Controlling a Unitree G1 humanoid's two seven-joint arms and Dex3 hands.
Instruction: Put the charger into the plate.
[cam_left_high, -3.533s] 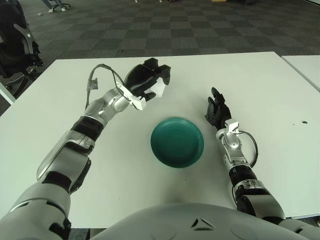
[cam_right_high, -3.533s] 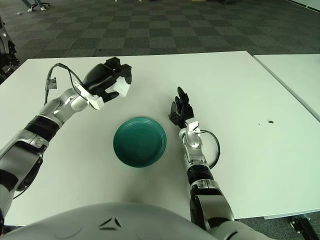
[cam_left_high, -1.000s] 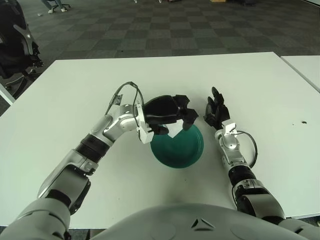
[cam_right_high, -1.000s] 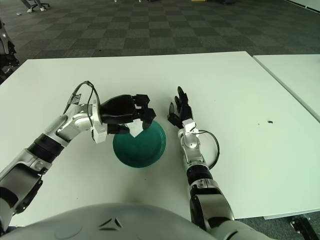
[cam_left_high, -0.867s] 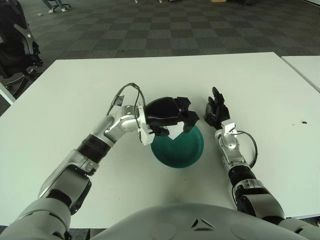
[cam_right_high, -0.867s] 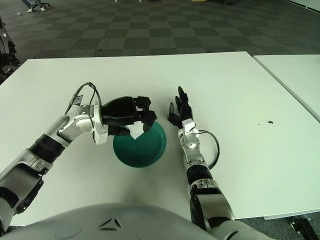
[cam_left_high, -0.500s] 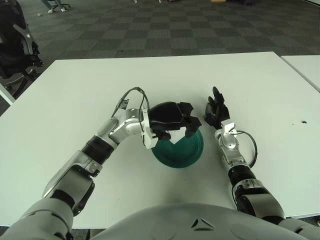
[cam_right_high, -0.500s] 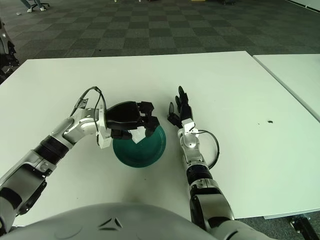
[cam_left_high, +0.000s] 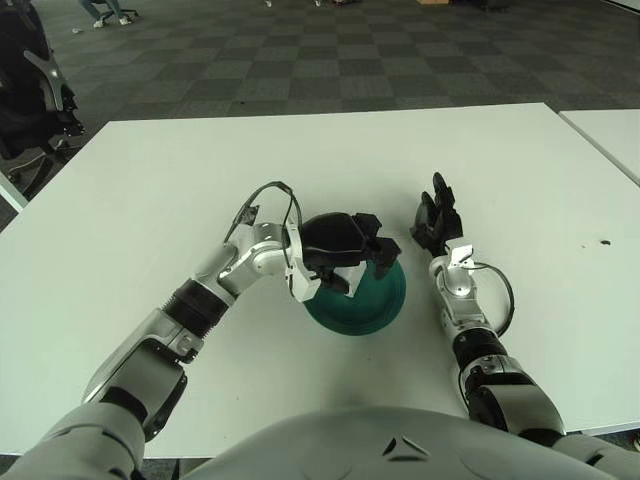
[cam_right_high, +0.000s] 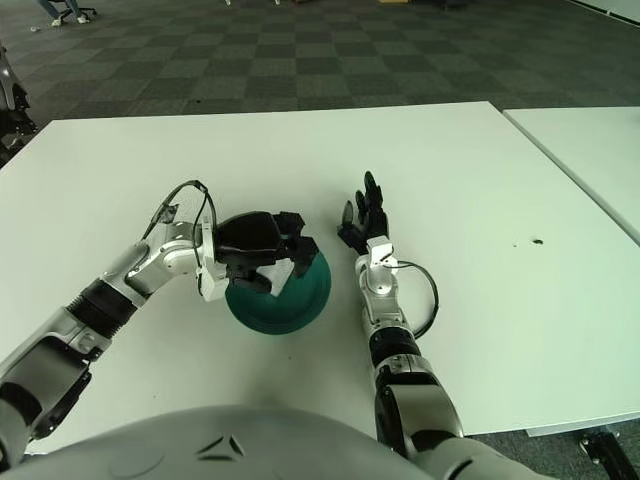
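In the left eye view, the left hand (cam_left_high: 345, 250) is hovering at frame centre over the green plate (cam_left_high: 382, 303), its fingers curling around the white charger (cam_left_high: 343, 278), which is peeking out beneath them just above the plate's left half. The carrying looks finished; letting go and pulling away are what is remaining. In the right eye view, the charger (cam_right_high: 277, 274) is showing only a corner, so its long axis and heading cannot be told. The right hand (cam_right_high: 365, 224) is resting right of the plate (cam_right_high: 308, 297), fingers spread and empty.

White table (cam_left_high: 150, 180); checkered carpet (cam_left_high: 300, 60) beyond; second table (cam_left_high: 610, 135) right.
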